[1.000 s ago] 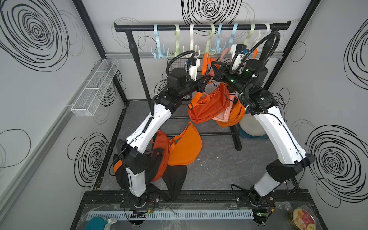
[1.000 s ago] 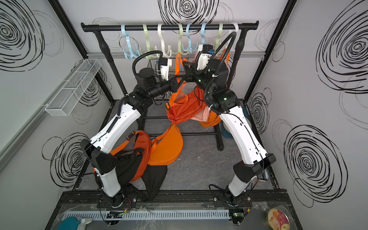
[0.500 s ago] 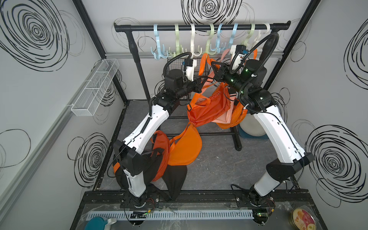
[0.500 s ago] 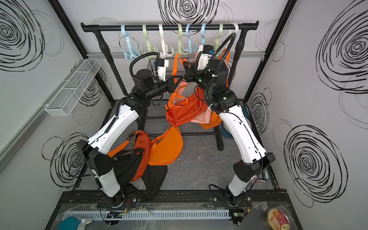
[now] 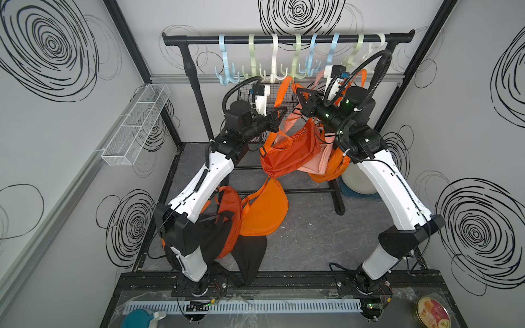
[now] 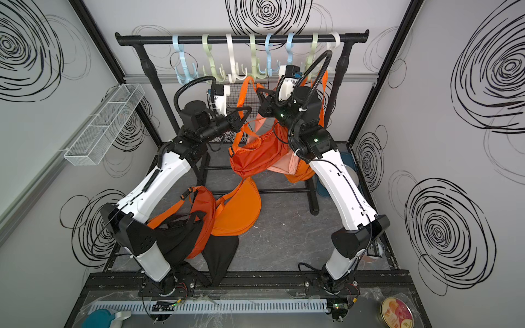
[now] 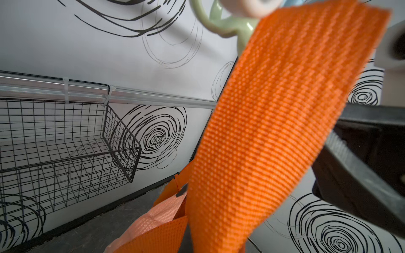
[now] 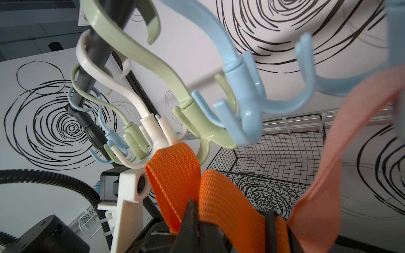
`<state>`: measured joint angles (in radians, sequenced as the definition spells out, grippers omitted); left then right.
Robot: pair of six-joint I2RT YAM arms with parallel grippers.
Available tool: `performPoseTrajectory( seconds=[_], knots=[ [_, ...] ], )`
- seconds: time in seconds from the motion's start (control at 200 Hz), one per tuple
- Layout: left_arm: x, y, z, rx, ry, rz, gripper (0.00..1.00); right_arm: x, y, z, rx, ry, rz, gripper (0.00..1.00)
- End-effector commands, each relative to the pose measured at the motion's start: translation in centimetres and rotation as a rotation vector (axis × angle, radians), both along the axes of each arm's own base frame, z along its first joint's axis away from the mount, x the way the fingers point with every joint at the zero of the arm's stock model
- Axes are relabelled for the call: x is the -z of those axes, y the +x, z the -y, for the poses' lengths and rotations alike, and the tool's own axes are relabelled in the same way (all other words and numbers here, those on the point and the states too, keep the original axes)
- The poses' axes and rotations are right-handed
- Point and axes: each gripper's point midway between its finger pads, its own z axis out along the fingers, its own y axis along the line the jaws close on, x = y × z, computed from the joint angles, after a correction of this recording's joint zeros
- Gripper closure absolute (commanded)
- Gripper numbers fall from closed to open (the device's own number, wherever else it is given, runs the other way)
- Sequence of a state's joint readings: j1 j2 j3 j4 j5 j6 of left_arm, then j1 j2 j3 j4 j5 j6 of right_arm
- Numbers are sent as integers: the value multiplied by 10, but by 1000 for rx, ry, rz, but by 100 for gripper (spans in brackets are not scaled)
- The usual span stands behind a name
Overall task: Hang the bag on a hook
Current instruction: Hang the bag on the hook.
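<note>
Right wrist | right pincer [image 8: 232, 216] clamped on orange bag strap [image 8: 175, 170] (loop just beneath white hook [image 8: 153, 131])

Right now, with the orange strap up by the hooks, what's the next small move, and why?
Probably raise the strap a touch and carry its fold over a prong of the white hook. The right gripper pinches it just below the fold, the left gripper is open around its other leg, and the fold looks to sit just under that hook, seemingly not yet seated.
</note>
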<state>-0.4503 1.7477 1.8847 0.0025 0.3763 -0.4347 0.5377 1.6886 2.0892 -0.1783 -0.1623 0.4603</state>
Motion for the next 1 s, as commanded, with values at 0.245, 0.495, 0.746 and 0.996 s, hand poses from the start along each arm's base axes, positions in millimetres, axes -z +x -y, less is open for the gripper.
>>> performPoseTrajectory(
  seconds=[0.245, 0.495, 0.746, 0.996],
  knots=[
    [4, 0, -22, -37, -15, -36, 77, 17, -2, -12, -18, -24, -49, 85],
    [4, -12, -16, -32, 9, -41, 41, -2, -31, 13, 20, -1, 15, 46],
    [29, -28, -41, -127, 79, -62, 11, -15, -76, 54, 93, 7, 96, 26],
    [45, -65, -79, -243, 128, 12, 1, 18, -121, 58, -12, -81, 147, 17]
  ],
)
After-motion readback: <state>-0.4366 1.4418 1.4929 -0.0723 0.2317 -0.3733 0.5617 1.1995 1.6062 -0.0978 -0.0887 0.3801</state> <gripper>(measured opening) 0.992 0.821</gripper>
